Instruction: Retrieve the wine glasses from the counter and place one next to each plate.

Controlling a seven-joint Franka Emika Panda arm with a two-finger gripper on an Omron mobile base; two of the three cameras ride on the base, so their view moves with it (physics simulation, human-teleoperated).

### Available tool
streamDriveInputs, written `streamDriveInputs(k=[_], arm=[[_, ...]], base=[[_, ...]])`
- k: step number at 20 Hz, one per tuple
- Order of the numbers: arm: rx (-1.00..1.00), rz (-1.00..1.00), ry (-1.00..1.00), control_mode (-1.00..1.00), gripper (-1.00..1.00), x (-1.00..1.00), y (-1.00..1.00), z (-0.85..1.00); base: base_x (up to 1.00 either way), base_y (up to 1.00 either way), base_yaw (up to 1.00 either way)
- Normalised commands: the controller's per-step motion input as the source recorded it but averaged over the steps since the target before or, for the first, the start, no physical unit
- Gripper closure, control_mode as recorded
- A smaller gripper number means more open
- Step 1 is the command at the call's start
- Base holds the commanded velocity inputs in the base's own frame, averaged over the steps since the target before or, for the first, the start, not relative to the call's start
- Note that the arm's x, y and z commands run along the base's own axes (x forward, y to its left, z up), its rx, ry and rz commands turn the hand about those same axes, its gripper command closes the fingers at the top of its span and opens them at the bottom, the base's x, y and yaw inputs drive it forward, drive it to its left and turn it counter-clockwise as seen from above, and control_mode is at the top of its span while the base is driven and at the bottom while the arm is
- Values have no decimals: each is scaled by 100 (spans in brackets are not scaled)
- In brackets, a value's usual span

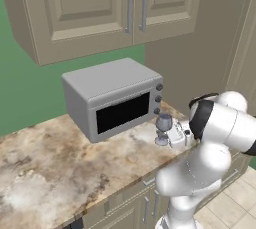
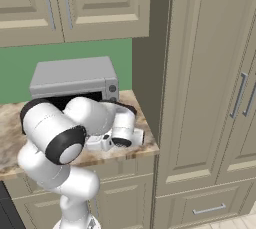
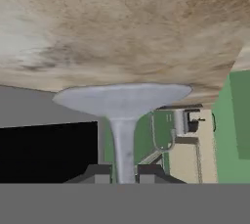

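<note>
Here the gripper has its fingers pressed on the stem of a wine glass; the foot is just above the counter. The glass is just before the microwave.

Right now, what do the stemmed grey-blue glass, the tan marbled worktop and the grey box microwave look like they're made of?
The stemmed grey-blue glass looks like tinted glass: its bowl is translucent, with a smooth foot and stem between the gripper fingertips. The tan marbled worktop looks like polished stone, mottled brown and cream veining. The grey box microwave seems painted metal or plastic, matte and uniform, with a glossy black door.
</note>
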Motion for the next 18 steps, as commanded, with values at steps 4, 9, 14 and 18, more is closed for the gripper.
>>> streamDriveInputs(k=[4, 9, 14, 18], arm=[[0, 10, -3, -100, 100, -55, 3, 100], [0, 9, 0, -100, 100, -78, 2, 100], [0, 2, 0, -100, 100, -79, 4, 100], [0, -1, 0, -100, 100, -63, 4, 100]], base=[[0, 0, 0], [0, 0, 0], [0, 0, 0], [0, 0, 0]])
